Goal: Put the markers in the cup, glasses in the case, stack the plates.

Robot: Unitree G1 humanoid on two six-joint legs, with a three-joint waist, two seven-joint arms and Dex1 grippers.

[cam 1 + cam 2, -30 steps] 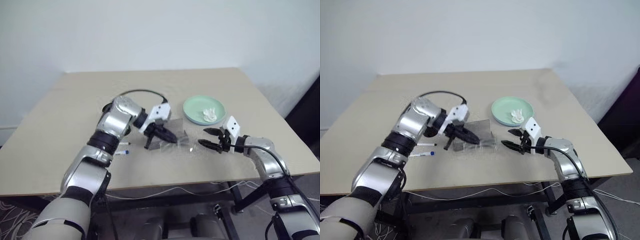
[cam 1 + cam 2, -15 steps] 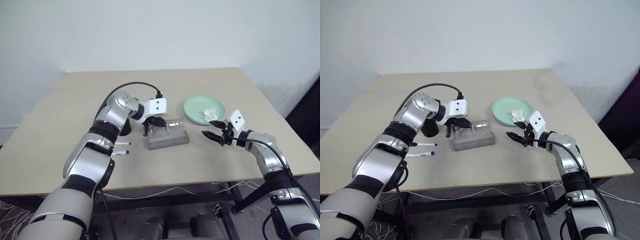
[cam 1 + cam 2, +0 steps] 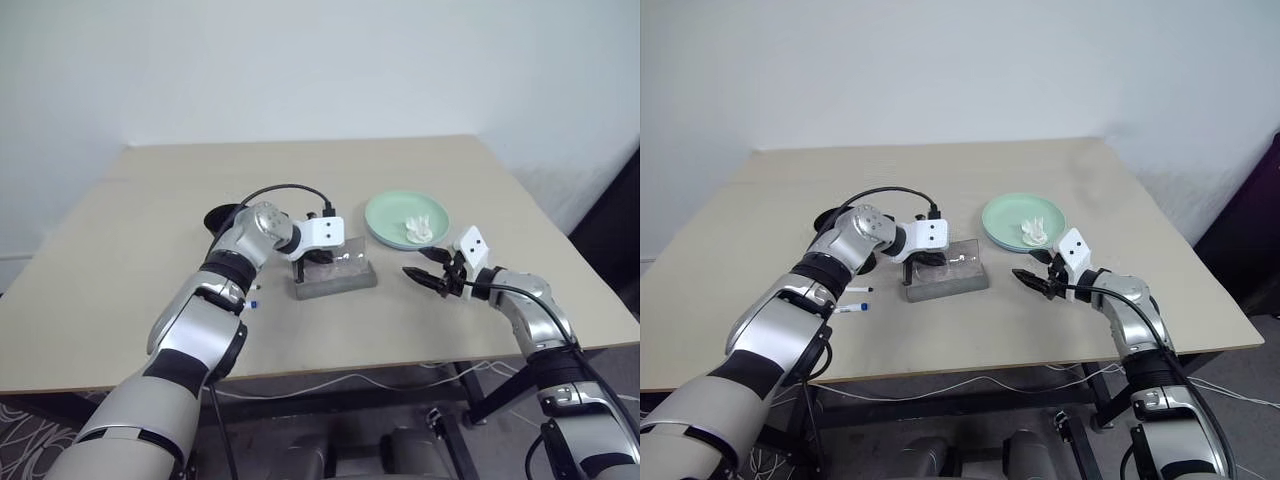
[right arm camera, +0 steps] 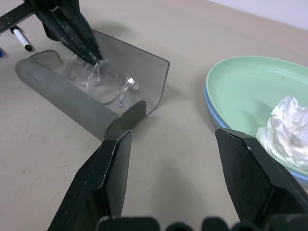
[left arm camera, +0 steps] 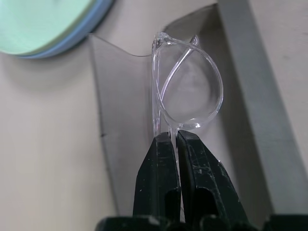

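Observation:
My left gripper (image 5: 175,137) is shut on the rim of the clear glasses (image 5: 190,91) and holds them down inside the open grey case (image 3: 337,282), whose smoky lid (image 4: 127,55) stands up behind. My right gripper (image 4: 173,144) hangs open just right of the case, holding nothing. The mint green plate (image 3: 392,215) rests on the light blue plate (image 4: 208,98) at the right. Behind my left arm stands the black cup (image 3: 830,220). Two markers (image 3: 852,299) lie on the table left of the case, one black-capped, one blue-capped.
A small white crumpled lump (image 3: 420,229) lies in the green plate. A black cable (image 3: 285,190) loops over my left wrist. The tan table (image 3: 300,160) has bare room behind the case and along its front edge.
My left gripper has swung round and come down with the glasses, from in front of the case into its tray. The right gripper has shifted a little toward the back, open.

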